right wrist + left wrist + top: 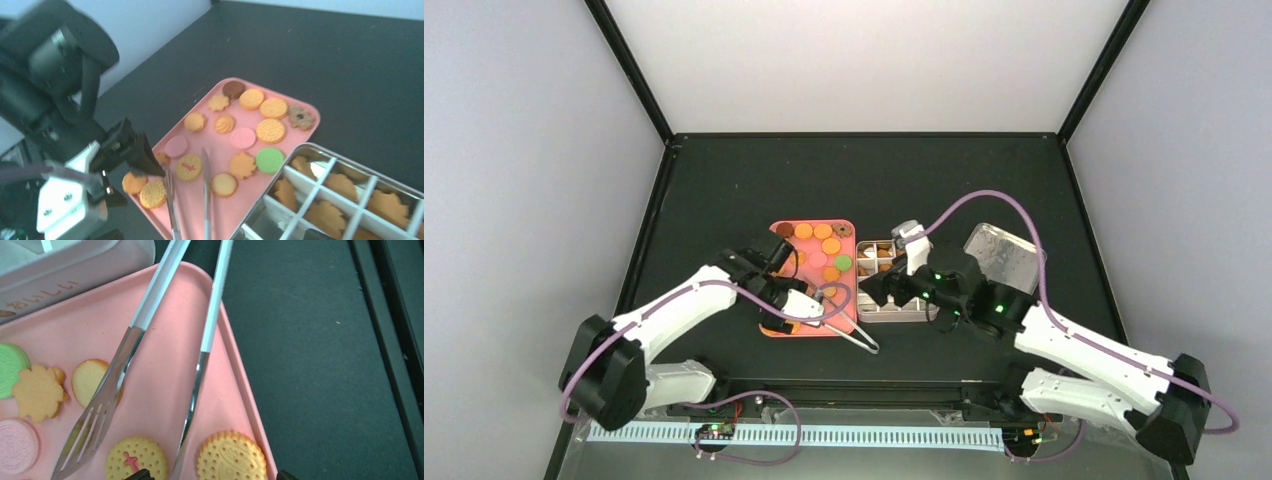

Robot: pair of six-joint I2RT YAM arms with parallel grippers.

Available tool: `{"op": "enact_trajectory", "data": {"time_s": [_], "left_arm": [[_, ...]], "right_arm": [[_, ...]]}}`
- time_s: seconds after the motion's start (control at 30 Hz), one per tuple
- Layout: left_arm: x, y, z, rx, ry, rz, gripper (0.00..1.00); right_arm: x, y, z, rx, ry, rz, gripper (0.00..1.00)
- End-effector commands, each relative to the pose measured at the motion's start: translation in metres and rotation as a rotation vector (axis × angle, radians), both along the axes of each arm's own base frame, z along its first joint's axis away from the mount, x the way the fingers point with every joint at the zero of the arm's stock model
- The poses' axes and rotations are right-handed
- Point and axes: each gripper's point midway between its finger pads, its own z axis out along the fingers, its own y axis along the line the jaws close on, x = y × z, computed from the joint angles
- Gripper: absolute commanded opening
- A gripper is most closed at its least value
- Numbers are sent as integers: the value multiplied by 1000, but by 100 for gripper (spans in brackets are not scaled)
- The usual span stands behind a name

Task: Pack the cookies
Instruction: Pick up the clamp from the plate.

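Clear passage: the far tabletop beyond the tray and the box. The box stands just beside the tray's right rim (no lane between them). Tongs lie across the tray's near-right corner, handles running off over the rim. Cookies crowd the tray's far half; bare tray shows between the tong legs. The left tool hangs at the tong tips; the right tool overhangs the box. A metal lid lies right of the box.

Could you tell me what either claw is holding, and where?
Nothing visibly: the metal tongs lie on the pink tray, left claw open astride one tip, right claw open, empty.
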Motion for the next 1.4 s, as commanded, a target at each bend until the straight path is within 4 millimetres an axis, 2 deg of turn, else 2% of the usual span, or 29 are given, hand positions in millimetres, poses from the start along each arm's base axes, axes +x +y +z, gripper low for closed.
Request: {"op": "enact_trajectory", "data": {"time_s": [0.0, 0.1, 0.3, 0.5, 0.7, 0.77, 1.0, 1.17, 1.3, 1.37], "left_arm": [[24, -12, -3, 58, -65, -12, 62], [30, -18, -10, 94, -60, 2, 55], [22, -24, -24, 131, -27, -19, 47], [17, -29, -35, 161, -10, -12, 28], [18, -28, -32, 158, -28, 6, 4], [16, -26, -31, 160, -37, 5, 2], [26, -24, -5, 129, -152, 9, 2], [29, -23, 30, 73, -247, 6, 1], [18, -23, 62, 17, -221, 19, 2], [7, -27, 86, -56, -170, 24, 2]], "right_arm": [[14, -30, 21, 79, -40, -137, 95], [12, -37, 24, 93, -43, -148, 95], [15, -44, 16, 77, -18, -182, 93], [20, -51, 12, 74, -3, -213, 91], [23, -57, 13, 73, -5, -238, 91], [24, -58, 15, 77, -12, -243, 90], [26, -57, 26, 94, -30, -244, 90], [28, -58, 37, 99, -53, -252, 90], [30, -61, 50, 108, -81, -264, 92], [28, -60, 59, 129, -96, -248, 95]]}}
